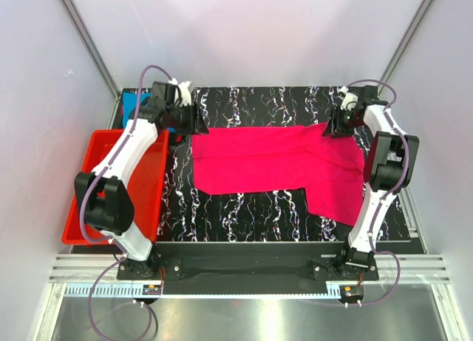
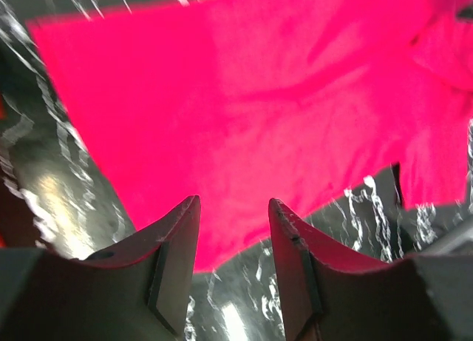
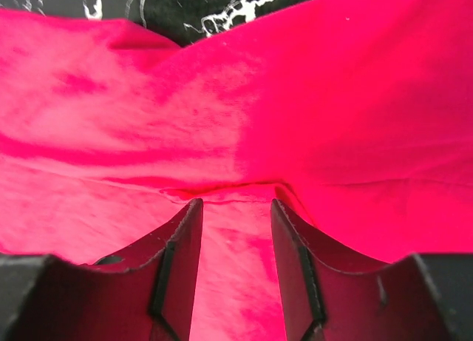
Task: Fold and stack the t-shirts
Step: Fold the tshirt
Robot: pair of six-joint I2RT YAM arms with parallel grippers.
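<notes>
pink shirt [image 1: 273, 160] lies flat-ish on the table [image 1: 251, 208], long axis running left-right between the 2 arms, with 1 flap dropping toward the near edge on the right side. left gripper [image 2: 234, 203] sits at the shirt's far-left corner: jaws apart, nothing between them, and its wrist view shows pink cloth at and ahead of the tips with the near cloth edge behind them. right gripper [image 3: 236, 202] is over the far-right end: jaws also apart, hovering on top of the pink cloth with a raised crease just ahead of the tips, and I see no cloth pinched. so each arm owns 1 end of the long axis. the left is at the edge with the shirt stretching away to its right, and the right is already above fabric with the rest stretching to its left. my read: the next move is a 2-corner pick along the far edge, then a pull toward the near side to fold across the short axis. the left needs to move onto the corner, the right mainly needs to drop. risk: the right grabs the crease and bunches 2 layers. blue shirt [image 1: 133, 102] is only partly visible at the far-left corner behind the left arm, beyond the red tray [image 1: 89, 163], untouched, so stacking is not started
</notes>
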